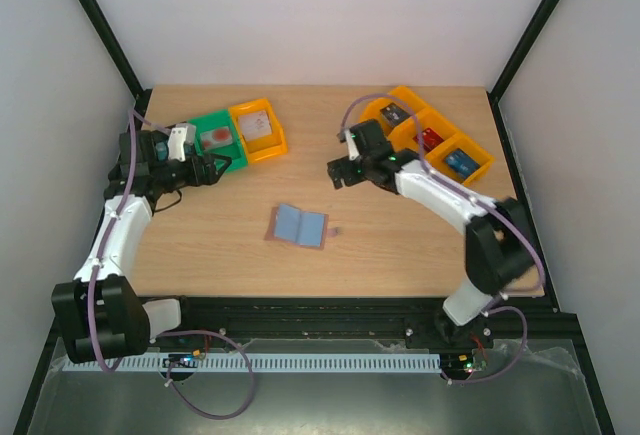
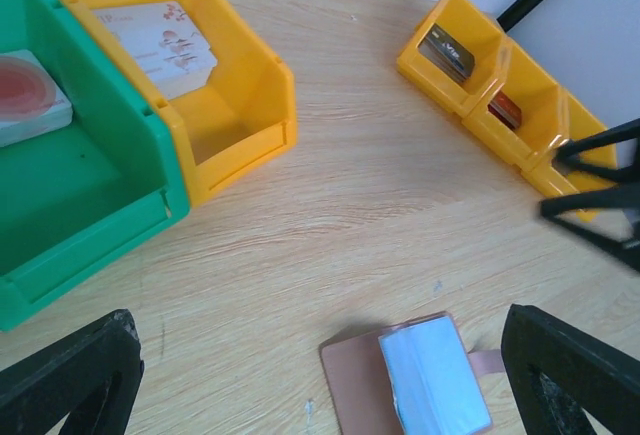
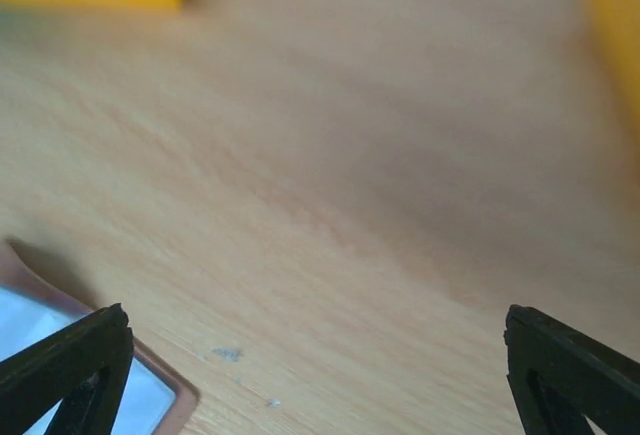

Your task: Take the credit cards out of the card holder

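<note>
Risk: tan bifold card holder, lying open blue-side-up on wooden table, may slide if you pinch w/o pinning it. Your left gripper & right gripper both gape wide, empty.

I have the card holder lying on the table near its middle. At ten o'clock from it sits a row of three bins, with a card in the outer one and a second card in its neighbour (one apiece). A row of three bins stands at two o'clock. The left gripper hangs at the left row's near edge. The right gripper is at one o'clock of the holder.
</note>
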`<state>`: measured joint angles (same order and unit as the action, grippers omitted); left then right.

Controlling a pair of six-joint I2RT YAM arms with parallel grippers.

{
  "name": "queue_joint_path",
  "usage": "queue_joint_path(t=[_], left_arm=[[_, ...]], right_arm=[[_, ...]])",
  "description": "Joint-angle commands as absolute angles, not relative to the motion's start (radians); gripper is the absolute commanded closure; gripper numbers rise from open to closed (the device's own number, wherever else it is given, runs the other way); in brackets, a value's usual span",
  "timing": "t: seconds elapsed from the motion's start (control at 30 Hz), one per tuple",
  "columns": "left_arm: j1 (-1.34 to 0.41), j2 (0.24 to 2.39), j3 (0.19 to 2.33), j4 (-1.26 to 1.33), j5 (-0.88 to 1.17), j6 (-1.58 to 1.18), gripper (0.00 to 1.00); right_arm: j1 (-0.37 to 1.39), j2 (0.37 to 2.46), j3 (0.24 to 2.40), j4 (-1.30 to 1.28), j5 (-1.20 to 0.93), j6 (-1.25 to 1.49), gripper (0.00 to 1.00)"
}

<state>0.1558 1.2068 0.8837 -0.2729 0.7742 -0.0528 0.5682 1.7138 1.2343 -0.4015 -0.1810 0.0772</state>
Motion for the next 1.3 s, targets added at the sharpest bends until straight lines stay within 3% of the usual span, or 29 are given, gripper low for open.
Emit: queue_joint_path(t=[0.0,0.2,0.5,0.67,0.9,1.27], left_arm=[[0.163,1.2,0.864,-0.247,0.749,-0.054,0.01],[0.163,1.184,0.849,-0.24,0.74,-0.056,0.01],[0.166,1.147,0.843,-0.21,0.613,-0.109,0.01],[0.076,1.144,0.88,-0.134,0.302,-0.155,0.01],[0.053,1.198,0.655,0.275,-0.021,-0.076,0.01],[0.02,1.272,0.261,1.004,-0.008,-0.097,0.01]], right_arm=[[0.551,1.451,1.107,-0.171,0.024,0.084,0.01],[0.545,1.169,0.86,0.091,0.091,0.139,0.01],[0.461,0.998,0.659,0.241,0.247,0.204,0.01],[0.275,0.968,0.571,0.351,0.215,0.295,0.01],[0.085,0.986,0.446,0.503,0.175,0.321,0.01],[-0.046,1.079,0.229,0.862,0.1,0.271,0.01]])
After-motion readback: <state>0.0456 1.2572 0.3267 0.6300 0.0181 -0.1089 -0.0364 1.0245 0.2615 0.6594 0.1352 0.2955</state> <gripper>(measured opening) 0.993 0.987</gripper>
